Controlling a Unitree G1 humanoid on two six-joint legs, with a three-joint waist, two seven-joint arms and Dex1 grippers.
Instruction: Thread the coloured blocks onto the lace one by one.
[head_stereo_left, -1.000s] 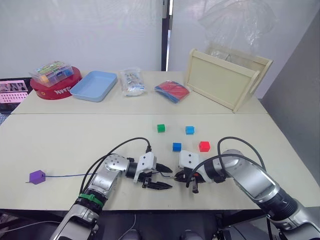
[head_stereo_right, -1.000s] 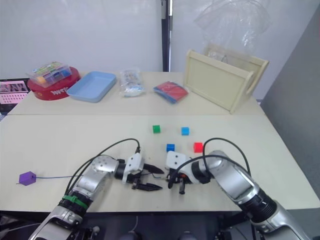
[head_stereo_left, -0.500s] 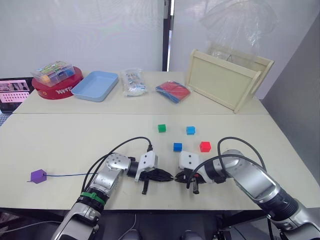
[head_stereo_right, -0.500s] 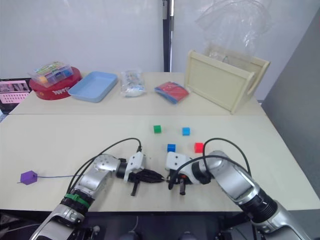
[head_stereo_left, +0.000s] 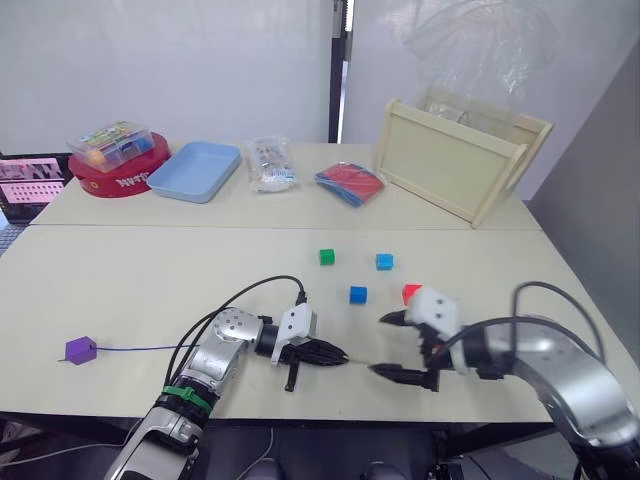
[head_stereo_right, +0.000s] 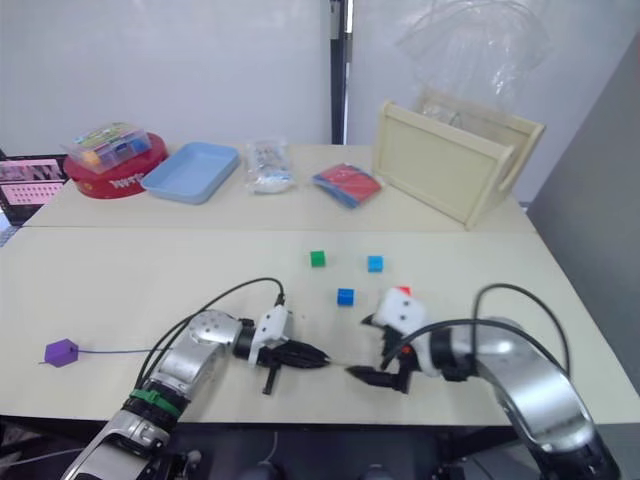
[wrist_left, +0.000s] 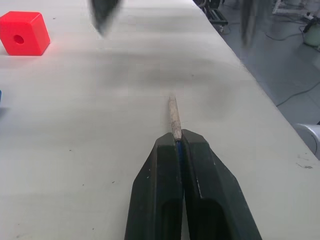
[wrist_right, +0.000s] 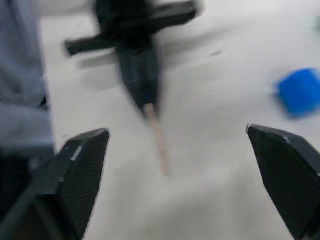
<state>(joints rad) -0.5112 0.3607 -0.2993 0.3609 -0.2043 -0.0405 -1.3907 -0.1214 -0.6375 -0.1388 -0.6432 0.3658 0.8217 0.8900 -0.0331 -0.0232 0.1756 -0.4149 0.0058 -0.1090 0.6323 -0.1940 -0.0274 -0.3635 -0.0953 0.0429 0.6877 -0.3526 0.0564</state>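
Observation:
The thin blue lace (head_stereo_left: 135, 348) lies along the front of the table. Its far left end carries a purple cube (head_stereo_left: 80, 349). My left gripper (head_stereo_left: 335, 354) is shut on the lace just behind its pale stiff tip (wrist_left: 173, 116), which sticks out past the fingertips. My right gripper (head_stereo_left: 381, 344) stands wide open just right of that tip, holding nothing. In the right wrist view the tip (wrist_right: 157, 140) points between its fingers (wrist_right: 80, 170). On the table behind lie the green cube (head_stereo_left: 326, 257), light blue cube (head_stereo_left: 384, 261), darker blue cube (head_stereo_left: 357, 294) and red cube (head_stereo_left: 409, 291).
Along the back of the table stand a red round tin (head_stereo_left: 115, 182) with a clear box of pieces on it, a light blue tray (head_stereo_left: 195, 170), a plastic bag (head_stereo_left: 268, 165), a red and blue packet (head_stereo_left: 348, 182) and a wooden crate (head_stereo_left: 455, 160). The table's front edge is close under both grippers.
My left gripper closed on the lace behind its tip and holds it. My right gripper has opened wide and drawn back to the right, away from the tip.

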